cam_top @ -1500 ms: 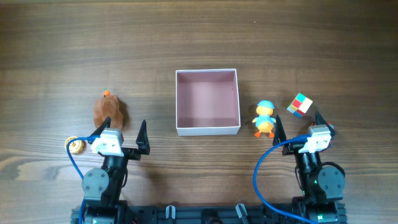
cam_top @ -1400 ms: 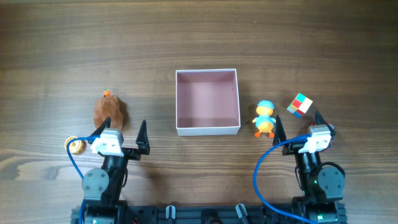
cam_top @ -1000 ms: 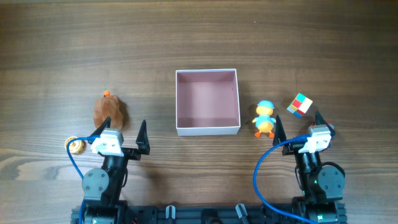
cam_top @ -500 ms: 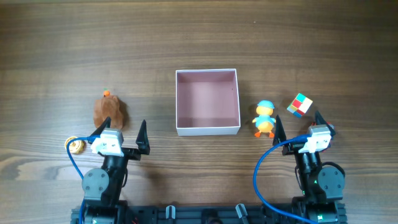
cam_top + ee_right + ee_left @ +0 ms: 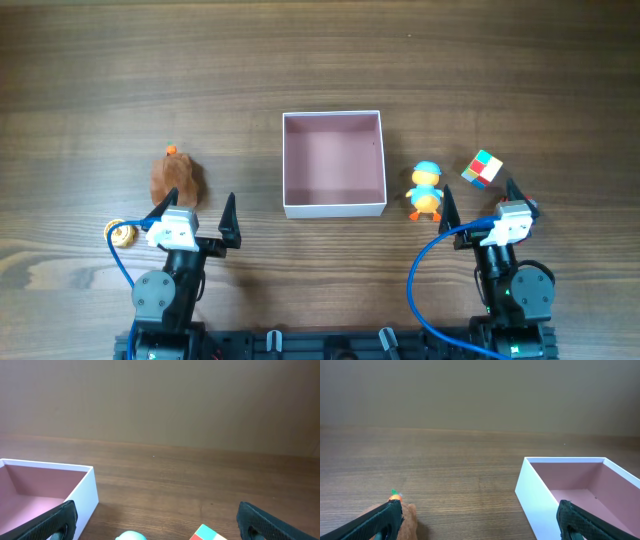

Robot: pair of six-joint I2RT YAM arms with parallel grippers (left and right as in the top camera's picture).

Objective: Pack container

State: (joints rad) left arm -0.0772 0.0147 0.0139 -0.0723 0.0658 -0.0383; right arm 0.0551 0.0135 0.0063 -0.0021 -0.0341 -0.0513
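Note:
The container (image 5: 334, 204), a square shallow box with white walls and a dusty pink inside, stands empty at the table's middle; it also shows in the left wrist view (image 5: 535, 495) and the right wrist view (image 5: 82, 491). A brown plush toy (image 5: 176, 178) lies to its left, its edge in the left wrist view (image 5: 409, 515). A yellow duck with a blue cap (image 5: 426, 191) and a multicoloured cube (image 5: 483, 168) lie to its right. My left gripper (image 5: 195, 218) is open and empty just near the plush. My right gripper (image 5: 478, 203) is open and empty near the duck and the cube.
A small gold round object (image 5: 121, 235) lies at the left beside the left arm's blue cable. The duck's blue cap (image 5: 131, 535) and the cube's top (image 5: 207, 533) show at the bottom of the right wrist view.

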